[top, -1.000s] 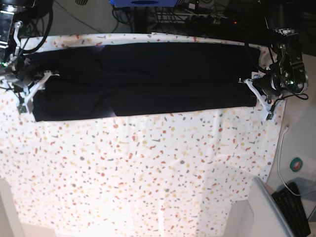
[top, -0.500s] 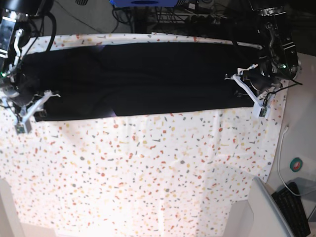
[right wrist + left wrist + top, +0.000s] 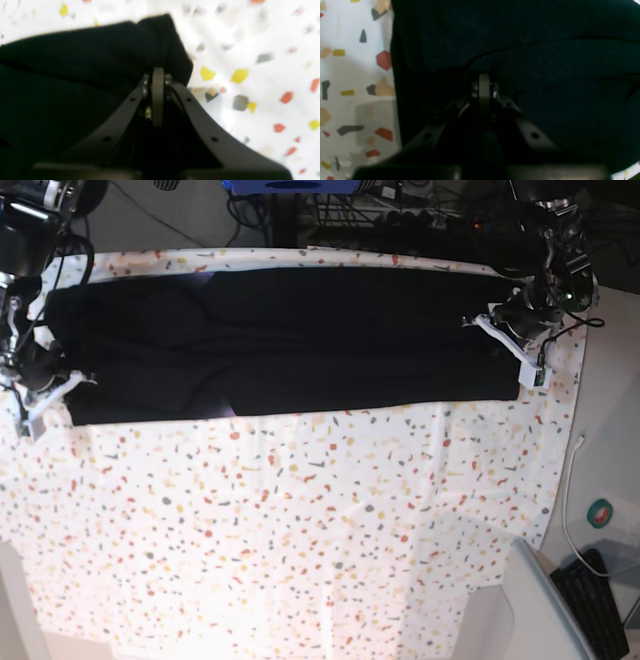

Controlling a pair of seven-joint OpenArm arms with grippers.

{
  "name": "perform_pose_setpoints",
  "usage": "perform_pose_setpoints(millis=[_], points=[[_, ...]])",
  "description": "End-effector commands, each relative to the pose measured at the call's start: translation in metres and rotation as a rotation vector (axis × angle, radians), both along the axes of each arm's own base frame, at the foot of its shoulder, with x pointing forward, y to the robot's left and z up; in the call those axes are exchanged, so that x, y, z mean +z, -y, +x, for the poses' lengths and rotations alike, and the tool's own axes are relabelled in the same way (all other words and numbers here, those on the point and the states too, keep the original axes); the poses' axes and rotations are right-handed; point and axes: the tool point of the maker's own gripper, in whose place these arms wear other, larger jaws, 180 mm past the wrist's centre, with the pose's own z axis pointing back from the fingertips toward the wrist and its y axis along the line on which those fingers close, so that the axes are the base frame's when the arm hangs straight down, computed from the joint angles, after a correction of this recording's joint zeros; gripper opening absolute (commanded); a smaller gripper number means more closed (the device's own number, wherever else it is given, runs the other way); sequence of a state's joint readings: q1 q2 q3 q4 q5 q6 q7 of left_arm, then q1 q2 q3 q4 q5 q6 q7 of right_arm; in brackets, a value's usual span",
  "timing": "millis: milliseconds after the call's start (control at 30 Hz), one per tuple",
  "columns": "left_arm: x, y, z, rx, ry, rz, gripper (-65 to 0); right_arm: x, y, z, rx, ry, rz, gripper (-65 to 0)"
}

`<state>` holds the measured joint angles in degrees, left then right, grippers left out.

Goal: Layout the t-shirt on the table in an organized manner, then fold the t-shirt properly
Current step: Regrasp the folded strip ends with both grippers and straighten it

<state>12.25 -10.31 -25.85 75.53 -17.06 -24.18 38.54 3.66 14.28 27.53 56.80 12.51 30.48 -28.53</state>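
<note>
Black t-shirt (image 3: 280, 345) stretches along the counter's (image 3: 300, 520) far edge (folded lengthwise); left gripper (image 3: 508, 340) and right gripper (image 3: 45, 395) each pinch an end.

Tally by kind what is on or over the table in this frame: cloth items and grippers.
Shirts: 1, the t-shirt
Grippers: 2, the left gripper and right gripper, both pinching shirt edges
Total: 3, all on the table
</note>
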Motion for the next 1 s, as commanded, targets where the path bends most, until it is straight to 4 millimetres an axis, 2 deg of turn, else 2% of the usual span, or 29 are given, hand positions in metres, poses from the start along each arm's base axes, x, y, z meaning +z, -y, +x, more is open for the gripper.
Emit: perform_pose_setpoints(millis=[0, 67, 100, 167, 300, 367, 467, 533, 633, 733, 800, 867, 900, 967], points=[[-0.004, -0.007, -0.009, -0.003, -0.052, 0.033, -65.0, 0.014, 0.013, 0.013, -0.003, 0.038, -0.025, -65.0], [0.001, -0.007, -0.005, -0.006, -0.036, 0.036, -65.0, 0.019, 0.013, 0.016, 0.001, 0.054, -0.032, -65.0], [0.005, -0.006, -0.002, -0.010, -0.021, 0.039, -65.0, 0.026, 0.013, 0.020, 0.006, 0.076, -0.044, -65.0], [0.019, -0.004, 0.007, -0.025, 0.022, 0.056, -65.0, 0.041, 0.022, 0.015, 0.003, 0.104, -0.085, -65.0], [0.040, -0.003, 0.015, -0.048, 0.079, 0.087, -65.0, 0.073, 0.009, 0.013, 0.041, 0.139, -0.140, -65.0], [0.043, -0.002, 0.017, -0.052, 0.089, 0.090, -65.0, 0.070, -0.003, 0.006, 0.066, 0.104, -0.135, -65.0], [0.043, -0.002, 0.011, -0.057, 0.083, 0.094, -65.0, 0.049, -0.023, -0.005, 0.093, 0.043, -0.094, -65.0], [0.046, 0.000, 0.005, -0.068, 0.083, 0.101, -65.0, 0.027, -0.025, -0.017, 0.075, -0.017, -0.052, -65.0], [0.062, 0.006, 0.005, -0.083, 0.130, 0.090, -65.0, 0.010, -0.025, -0.016, 0.047, -0.025, -0.007, -65.0], [0.081, 0.014, 0.003, -0.088, 0.183, 0.040, -65.0, 0.024, -0.022, -0.011, 0.058, 0.016, -0.039, -65.0], [0.091, 0.009, 0.001, -0.062, 0.214, 0.008, -65.0, 0.041, -0.021, -0.012, 0.077, 0.051, -0.078, -65.0], [0.102, -0.006, 0.001, 0.002, 0.252, -0.019, -65.0, 0.059, -0.028, -0.012, 0.097, 0.093, -0.106, -65.0], [0.106, -0.015, 0.001, 0.039, 0.270, -0.024, -62.5, 0.068, -0.032, -0.011, 0.104, 0.115, -0.115, -65.0], [0.112, -0.037, -0.002, 0.125, 0.300, -0.043, -41.1, 0.081, -0.036, -0.011, 0.116, 0.147, -0.137, -65.0]])
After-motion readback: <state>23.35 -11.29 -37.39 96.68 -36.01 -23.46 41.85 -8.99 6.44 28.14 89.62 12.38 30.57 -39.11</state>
